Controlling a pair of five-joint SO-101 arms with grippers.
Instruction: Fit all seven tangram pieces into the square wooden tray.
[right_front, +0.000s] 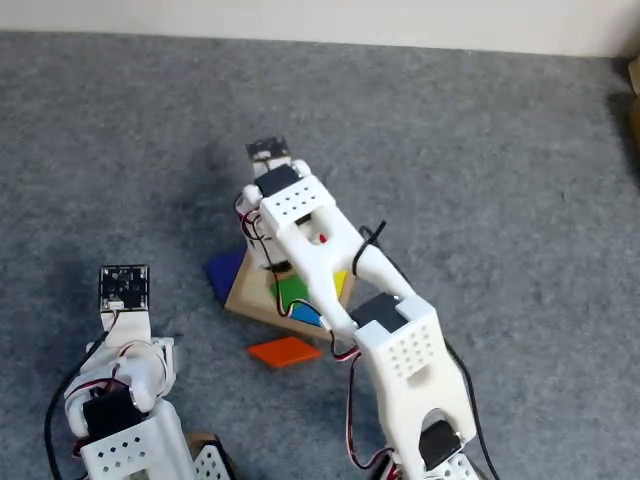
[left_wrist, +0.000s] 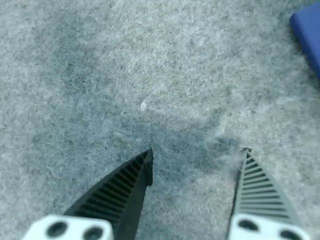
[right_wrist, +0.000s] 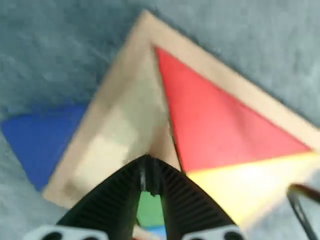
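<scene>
Square wooden tray (right_wrist: 210, 57) is seen on grey carpet (right_front: 120, 130), partly filled. Red triangle (right_wrist: 215, 125) and yellow triangle (right_wrist: 240, 187) are seated edge to edge inside. Green piece (right_front: 290, 290) and light blue piece (right_front: 306, 315) are also inside, partly hidden under the arm. One corner of the tray floor is bare. Dark blue triangle (right_wrist: 45, 140) lies outside, touching the rim beside that bare corner, and is judged likely meant for it. Orange piece (right_front: 285, 351) lies on the carpet near the tray, apart from it. A seventh piece cannot be made out

Right gripper (right_wrist: 148, 162) is held low over the bare corner, tips just beside the red triangle's edge. Its fingers are pressed together and nothing is seen gripped. The pose is judged suited to nudging rather than picking; contact with the tray floor cannot be told

Left gripper (left_wrist: 197, 155) is held over bare carpet, jaws spread wide with nothing between them, apart from the dark blue triangle. It is judged parked clear so the right arm has room over the tray
</scene>
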